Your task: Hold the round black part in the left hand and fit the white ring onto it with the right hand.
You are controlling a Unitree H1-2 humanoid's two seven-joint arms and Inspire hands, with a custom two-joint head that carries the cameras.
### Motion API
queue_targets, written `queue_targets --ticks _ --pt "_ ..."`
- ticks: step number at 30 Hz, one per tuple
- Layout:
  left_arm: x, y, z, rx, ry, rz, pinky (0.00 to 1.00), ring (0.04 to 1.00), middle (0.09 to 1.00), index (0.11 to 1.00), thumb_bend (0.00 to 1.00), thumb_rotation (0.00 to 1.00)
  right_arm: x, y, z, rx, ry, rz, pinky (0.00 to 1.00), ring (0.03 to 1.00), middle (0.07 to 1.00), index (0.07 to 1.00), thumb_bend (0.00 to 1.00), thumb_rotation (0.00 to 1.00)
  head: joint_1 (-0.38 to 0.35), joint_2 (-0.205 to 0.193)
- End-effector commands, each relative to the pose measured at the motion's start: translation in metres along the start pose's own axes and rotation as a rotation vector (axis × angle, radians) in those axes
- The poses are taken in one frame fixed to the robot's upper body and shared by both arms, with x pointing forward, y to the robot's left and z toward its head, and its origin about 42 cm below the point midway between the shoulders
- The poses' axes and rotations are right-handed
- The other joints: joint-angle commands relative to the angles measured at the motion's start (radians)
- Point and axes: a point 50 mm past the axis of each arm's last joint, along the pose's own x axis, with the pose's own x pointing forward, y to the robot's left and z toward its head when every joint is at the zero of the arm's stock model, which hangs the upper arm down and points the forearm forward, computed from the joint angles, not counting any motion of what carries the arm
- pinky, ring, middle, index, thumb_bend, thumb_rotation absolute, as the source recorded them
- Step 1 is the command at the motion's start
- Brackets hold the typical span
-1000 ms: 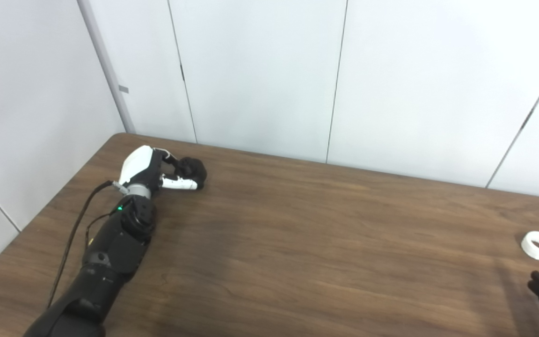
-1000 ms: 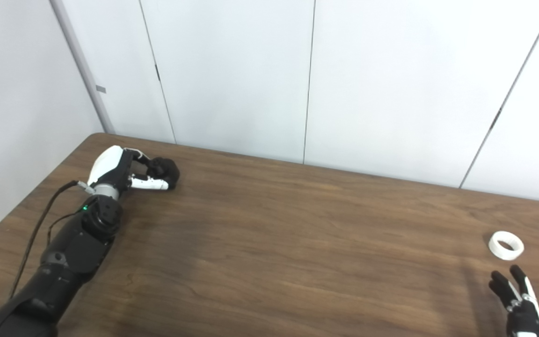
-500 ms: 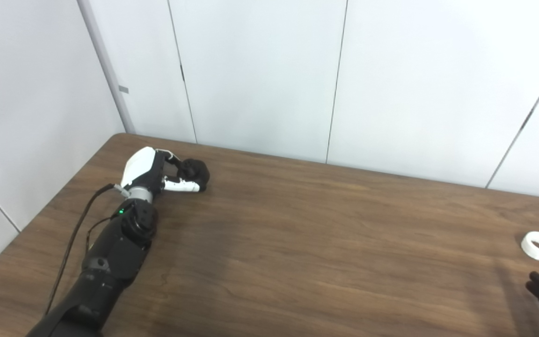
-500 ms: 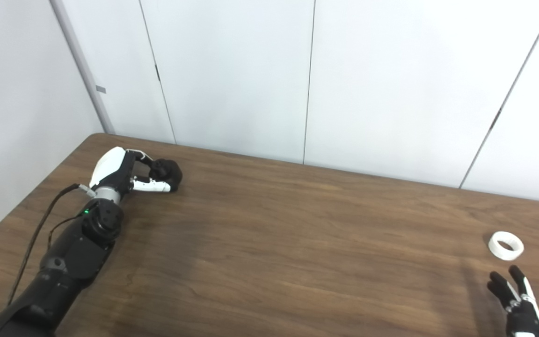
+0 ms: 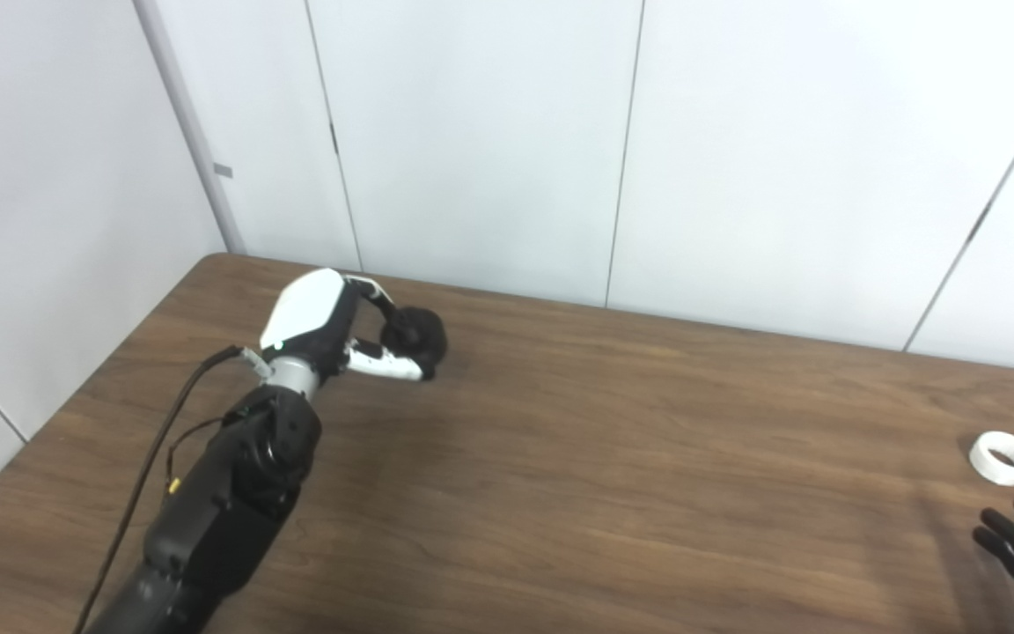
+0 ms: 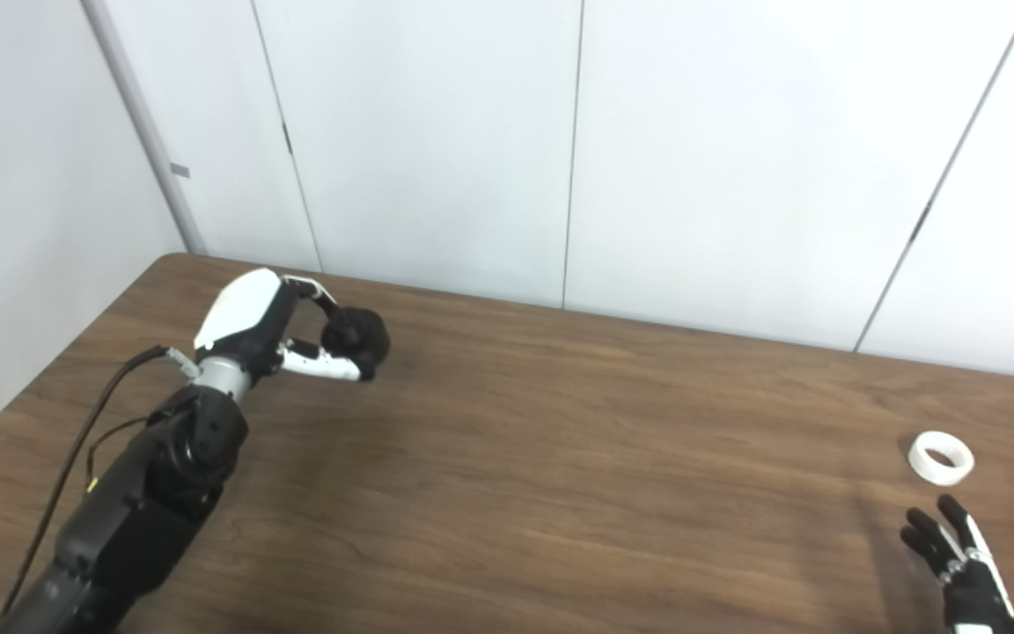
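Observation:
My left hand (image 5: 331,321) is shut on the round black part (image 5: 417,332), holding it a little above the far left of the brown table (image 5: 613,458). Its thumb runs under the part and the fingers curl over it. The white ring (image 5: 1003,458) lies flat on the table at the far right, also seen as the white ring (image 6: 940,458) in the right eye view. My right hand (image 6: 960,572) sits at the bottom right corner, just short of the ring, fingers spread and holding nothing.
White wall panels stand right behind the table's far edge and along its left side. A black cable (image 5: 155,449) trails beside my left forearm. Bare wood lies between the two hands.
My left hand has lifted the black part off the table and carried it right, toward the middle. The right hand has barely moved. The camera has shifted slightly.

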Motion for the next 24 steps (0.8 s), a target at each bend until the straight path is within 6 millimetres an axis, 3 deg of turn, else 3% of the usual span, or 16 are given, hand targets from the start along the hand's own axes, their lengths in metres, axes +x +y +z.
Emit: queue_targets --ticks 1,11,24 --pt "-0.002 0.019 0.02 0.038 -0.06 0.056 1.0 0.892 0.745 0.483 0.52 0.04 -0.028 0.028 -0.028 0.072 0.11 -0.011 1.0 0.875 0.89 0.94 0.64 1.0 0.001 0.001" --pt "-0.045 -0.005 0.078 0.082 -0.257 -0.015 1.0 0.869 0.737 0.482 0.52 0.05 -0.026 0.039 -0.023 0.055 0.107 -0.004 1.0 0.868 0.884 0.938 0.65 1.0 -0.067 0.025" --pt "-0.084 -0.045 0.114 0.053 -0.372 -0.078 1.0 0.87 0.749 0.482 0.52 0.05 -0.021 0.064 -0.009 0.072 0.111 -0.012 1.0 0.876 0.89 0.924 0.61 1.0 -0.17 0.079"
